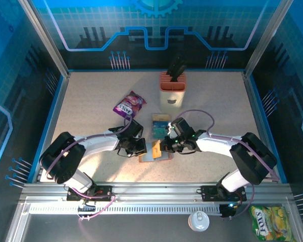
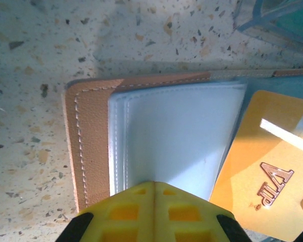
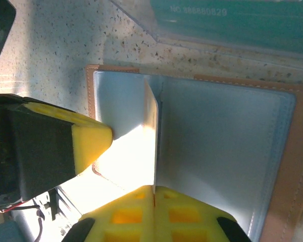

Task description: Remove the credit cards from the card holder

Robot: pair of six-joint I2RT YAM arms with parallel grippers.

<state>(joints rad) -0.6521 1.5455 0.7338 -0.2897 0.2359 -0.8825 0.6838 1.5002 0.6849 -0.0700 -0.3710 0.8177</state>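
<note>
Right tool (image 3: 154, 191) clamped on tilted credit card (image 2: 262, 161) | left tool (image 2: 154, 186) together, pressing open card holder (image 2: 91, 136)

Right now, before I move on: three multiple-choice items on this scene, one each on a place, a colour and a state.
1. Where do the teal cards lie?
A) on the purple packet
B) beyond the card holder, toward the knife block
C) by the arm bases
2. The VIP card is:
A) teal
B) purple
C) orange
3. The card holder is:
A) open
B) folded shut
C) upright
Key: B, they lie up-table of it; C, orange in the left wrist view; A, its pockets show.
</note>
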